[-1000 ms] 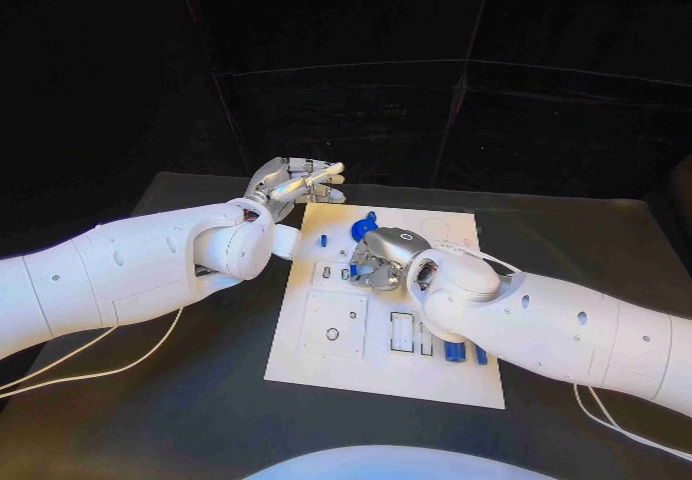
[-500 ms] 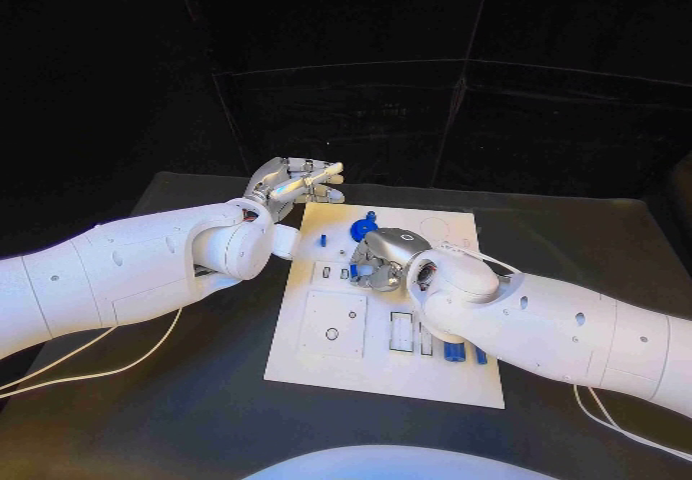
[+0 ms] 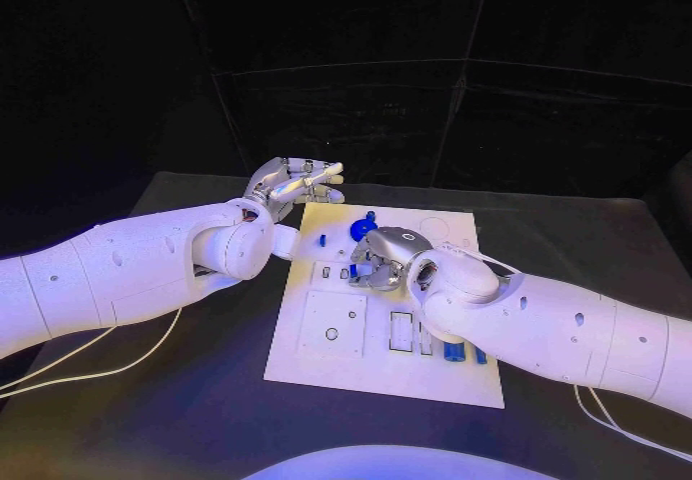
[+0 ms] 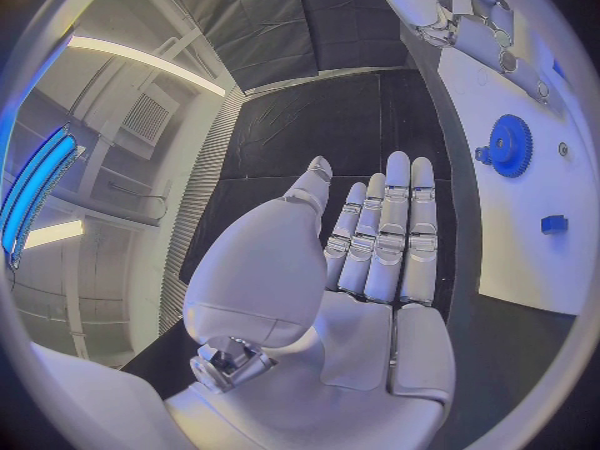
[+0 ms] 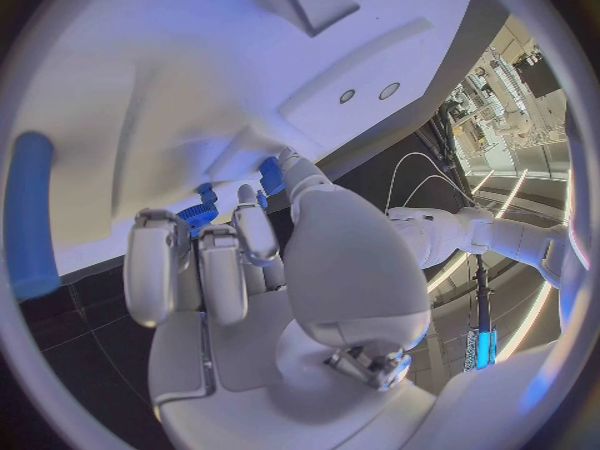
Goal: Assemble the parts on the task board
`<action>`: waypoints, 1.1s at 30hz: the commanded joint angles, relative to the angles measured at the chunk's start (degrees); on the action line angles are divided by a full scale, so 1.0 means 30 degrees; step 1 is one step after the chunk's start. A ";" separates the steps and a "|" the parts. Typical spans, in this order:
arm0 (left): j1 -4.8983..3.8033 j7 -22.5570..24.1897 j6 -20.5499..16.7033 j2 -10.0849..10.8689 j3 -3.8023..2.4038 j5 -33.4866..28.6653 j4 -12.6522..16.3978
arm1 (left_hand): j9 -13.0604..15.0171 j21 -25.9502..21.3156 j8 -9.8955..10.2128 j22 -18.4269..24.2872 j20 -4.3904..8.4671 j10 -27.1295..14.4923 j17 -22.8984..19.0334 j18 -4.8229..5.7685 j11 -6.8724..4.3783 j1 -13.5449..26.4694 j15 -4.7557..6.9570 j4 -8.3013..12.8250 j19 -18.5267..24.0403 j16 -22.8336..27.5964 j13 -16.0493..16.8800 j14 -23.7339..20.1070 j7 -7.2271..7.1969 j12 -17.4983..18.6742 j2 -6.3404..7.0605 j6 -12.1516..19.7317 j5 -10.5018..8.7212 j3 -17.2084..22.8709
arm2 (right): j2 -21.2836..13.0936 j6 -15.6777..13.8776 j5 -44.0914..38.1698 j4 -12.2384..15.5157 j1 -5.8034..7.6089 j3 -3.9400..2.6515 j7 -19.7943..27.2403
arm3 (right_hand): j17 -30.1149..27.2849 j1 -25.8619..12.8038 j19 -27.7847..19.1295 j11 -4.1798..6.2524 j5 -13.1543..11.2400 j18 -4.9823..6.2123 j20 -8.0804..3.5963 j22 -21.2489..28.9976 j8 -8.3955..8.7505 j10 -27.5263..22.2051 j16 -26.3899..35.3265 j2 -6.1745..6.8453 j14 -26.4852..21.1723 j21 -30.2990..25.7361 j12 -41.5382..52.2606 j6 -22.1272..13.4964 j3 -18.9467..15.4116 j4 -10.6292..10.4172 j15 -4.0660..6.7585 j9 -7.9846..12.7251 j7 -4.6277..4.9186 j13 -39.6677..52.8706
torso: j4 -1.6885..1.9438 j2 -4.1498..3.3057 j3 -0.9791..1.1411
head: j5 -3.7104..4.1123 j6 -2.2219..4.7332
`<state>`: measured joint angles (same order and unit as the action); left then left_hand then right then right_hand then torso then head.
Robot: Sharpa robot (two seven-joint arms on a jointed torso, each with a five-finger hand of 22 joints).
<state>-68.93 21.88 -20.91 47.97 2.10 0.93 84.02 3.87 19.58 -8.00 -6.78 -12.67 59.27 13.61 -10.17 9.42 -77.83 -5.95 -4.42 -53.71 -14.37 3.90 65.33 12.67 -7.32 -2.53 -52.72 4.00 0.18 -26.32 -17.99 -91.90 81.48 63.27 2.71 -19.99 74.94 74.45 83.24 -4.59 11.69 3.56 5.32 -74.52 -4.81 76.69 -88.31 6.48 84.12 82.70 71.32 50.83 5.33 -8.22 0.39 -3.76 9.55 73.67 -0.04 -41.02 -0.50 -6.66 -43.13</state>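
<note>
Blue gear [image 3: 359,231] sits near task board [image 3: 375,375] far end; right hand [image 3: 378,258] hovers curled beside it, grasp unclear. Left hand [image 3: 293,181] flat, empty, off the board's far corner. Likely mid-placement; next needs fine alignment.

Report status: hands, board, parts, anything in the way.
Left hand open, fingers straight, off the task board's far left corner. Right hand curled over mid-board beside the blue gear; hold unclear. Blue pegs lie near its forearm. Nothing obstructing.
</note>
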 commanded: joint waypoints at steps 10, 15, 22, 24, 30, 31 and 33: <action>-0.0035 -0.0036 0.0274 0.0064 -0.0018 -0.0018 0.0003 | -0.0013 -0.0094 0.0091 0.0027 0.0030 0.0173 0.0034 -0.0114 0.0015 0.0017 -0.0083 0.0143 -0.0126 0.0066 -0.0020 -0.0087 0.0067 0.0086 -0.0162 0.0044 -0.0018 0.0015 | -0.1587 -0.3455 0.0888 0.2223 0.0011 -0.0035 0.2554 | 0.3616 0.0671 -0.0030 -0.0250 -0.0118 -0.0117 0.0420 0.0071 -0.0017 -0.0607 0.0276 0.0242 0.1607 -0.0048 -0.0514 -0.1112 -0.1711 -0.1606 -0.0369 -0.0048 0.0302 -0.0663 | -0.0057 0.0027 0.0010 | -0.0059 0.0185; -0.0034 -0.0137 0.0333 0.0139 -0.0018 0.0067 0.0011 | 0.0030 0.0155 0.0001 -0.0050 0.0229 0.0953 0.0404 -0.0169 -0.0279 -0.0064 0.0206 0.0300 -0.0620 -0.0363 0.0135 0.0665 -0.0179 -0.0176 -0.0282 -0.0247 -0.0022 0.0067 | -0.2914 -0.3604 0.1609 0.3507 0.0439 -0.0056 0.3460 | 0.3654 0.1020 -0.0015 -0.0179 -0.0063 -0.0121 0.0403 0.0032 -0.0379 -0.0539 0.0256 0.0241 0.1619 -0.0024 -0.0390 -0.0755 -0.2007 -0.2041 -0.0323 -0.0119 0.0207 -0.0646 | -0.0058 0.0030 0.0018 | -0.0049 0.0231; -0.0032 -0.2260 0.2023 0.0421 -0.0018 0.2249 0.0066 | 0.0492 0.2725 -0.0892 -0.1270 0.2017 0.5076 0.3682 -0.0140 -0.1964 0.1108 0.2024 -0.0623 -0.4475 -0.4268 0.1427 0.5130 -0.1738 -0.1967 -0.0526 -0.2803 -0.0016 -0.0392 | -0.5462 -0.1840 0.6023 0.4535 0.1732 -0.0124 0.4555 | 0.3226 0.1928 -0.0199 0.0051 0.0332 -0.0045 0.0248 0.0394 -0.0967 -0.0612 0.0535 -0.0551 0.1504 -0.0215 -0.0458 -0.0039 -0.1841 -0.2034 -0.0136 -0.0191 -0.0040 -0.0812 | -0.0147 0.0239 0.0041 | -0.0071 0.0415; -0.0046 -0.3802 0.3089 0.0551 -0.0019 0.3861 0.0219 | 0.0539 0.3189 -0.0805 -0.1548 0.2195 0.5100 0.5033 -0.0088 -0.1977 0.2293 0.2100 -0.1497 -0.4834 -0.5527 0.1785 0.5317 -0.1674 -0.2132 -0.0601 -0.2833 -0.0057 -0.1001 | -0.6100 -0.1576 0.7305 0.4469 0.2085 -0.0318 0.4547 | 0.3036 0.2181 -0.0315 0.0092 0.0540 0.0001 0.0202 0.0637 -0.1046 -0.0676 0.0665 -0.0797 0.1450 -0.0348 -0.0545 0.0029 -0.1768 -0.1921 -0.0091 -0.0179 -0.0076 -0.0909 | -0.0207 0.0376 0.0094 | -0.0094 0.0496; -0.0483 -0.8729 0.5147 0.0585 -0.0022 0.9461 0.0546 | 0.1261 0.7699 -0.1474 -0.5158 0.2883 0.4928 1.9794 0.0167 -0.2536 0.2425 0.2694 -0.1733 -0.6757 -2.0074 0.4344 0.7245 -0.1987 -0.4424 -0.0944 -0.3052 -0.0048 -0.2008 | -0.7446 -0.1038 0.9263 0.3765 0.2921 -0.0653 0.4502 | 0.2346 0.2276 -0.0759 0.0114 0.0819 0.0186 0.0154 0.1589 -0.1098 -0.0982 0.1142 -0.0958 0.1253 -0.0862 -0.0940 -0.0007 -0.1881 -0.1867 -0.0057 -0.0130 -0.0089 -0.1295 | -0.0357 0.0806 0.0207 | -0.0126 0.0262; -0.0607 -0.9678 0.5433 0.0535 -0.0023 1.0345 0.0570 | 0.1474 1.0493 -0.1699 -0.8559 0.2927 0.4711 2.1182 0.0656 -0.2630 0.2396 0.2795 -0.1707 -0.7678 -2.1398 0.4957 0.7365 -0.2018 -0.5038 -0.1036 -0.2996 -0.0038 -0.2063 | -0.7567 -0.0975 0.9447 0.3577 0.3014 -0.0679 0.4496 | 0.2245 0.2303 -0.0813 0.0120 0.0906 0.0205 0.0147 0.1701 -0.1113 -0.1028 0.1221 -0.0998 0.1222 -0.0935 -0.1004 -0.0013 -0.1909 -0.1854 -0.0047 -0.0121 -0.0093 -0.1361 | -0.0388 0.0858 0.0218 | -0.0172 0.0234; -0.0810 -1.1276 0.6019 0.0431 -0.0024 1.1695 0.0599 | 0.1936 1.4665 -0.2279 -1.4037 0.3197 0.4744 2.3655 0.1251 -0.2740 0.2407 0.2763 -0.1666 -0.8840 -2.3648 0.6281 0.7809 -0.2356 -0.6589 -0.1023 -0.3031 -0.0055 -0.2244 | -0.7702 -0.0887 0.9684 0.3220 0.3139 -0.0713 0.4493 | 0.2182 0.2330 -0.0837 0.0127 0.1014 0.0214 0.0137 0.1757 -0.1135 -0.1050 0.1275 -0.1038 0.1205 -0.0980 -0.1041 -0.0011 -0.1943 -0.1841 -0.0039 -0.0113 -0.0101 -0.1406 | -0.0447 0.0938 0.0243 | -0.0246 0.0185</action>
<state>-71.12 0.69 -9.22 49.44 2.06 22.95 85.64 9.30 60.06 -14.34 -44.48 -3.30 73.47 74.57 -6.97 1.44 -70.30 2.14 -9.47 -79.23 -83.27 21.60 84.03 5.87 -25.76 -5.72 -61.77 4.00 -6.31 -49.33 -22.77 -68.18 91.56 72.43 0.66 -7.64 74.92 81.07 81.08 -4.29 14.53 3.55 5.84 -69.36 -8.09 73.78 -84.66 3.52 83.94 80.03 68.45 50.65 -0.23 -13.95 -0.21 -4.15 9.32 69.53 -1.01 -38.90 0.05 -7.20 -42.36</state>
